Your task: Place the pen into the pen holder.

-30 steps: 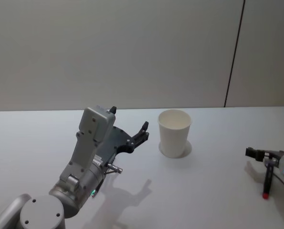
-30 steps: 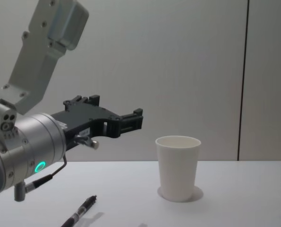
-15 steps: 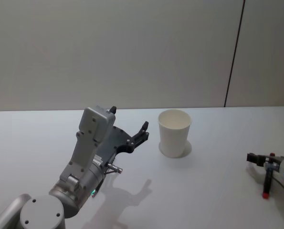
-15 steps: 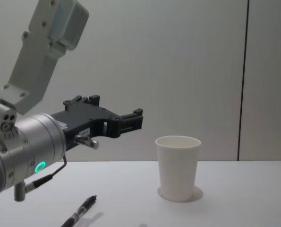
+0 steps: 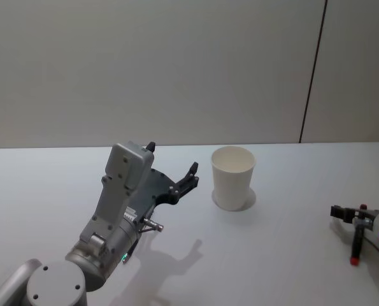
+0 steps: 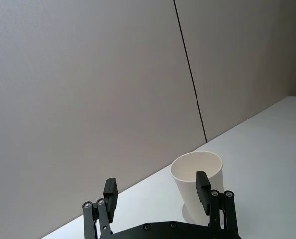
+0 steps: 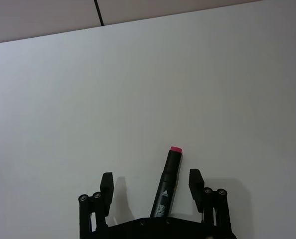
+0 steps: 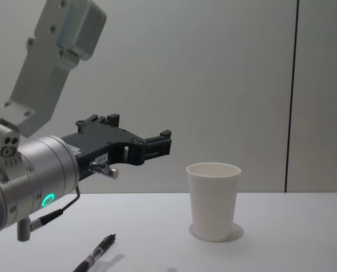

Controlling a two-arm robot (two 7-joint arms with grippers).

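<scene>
one pen holder [image 5: 232,176], two pens — pink-tipped pen [image 7: 168,172], black pen [image 8: 94,256]; left gripper [image 6: 156,185], right gripper [image 7: 150,179] both spread.

From the right claw [image 7: 150,178], spread wide at the pen [image 7: 168,172], bare table [image 5: 291,210] runs unobstructed to the pen holder [image 5: 233,177], its mouth open upward; the left claw [image 6: 156,183] hangs open beyond it, apart.

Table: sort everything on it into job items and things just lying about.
Job: pen holder; pink-tipped pen; right gripper, open astride it.
Lying about: black pen, on the robot's left; left gripper, open, raised left of the holder.
</scene>
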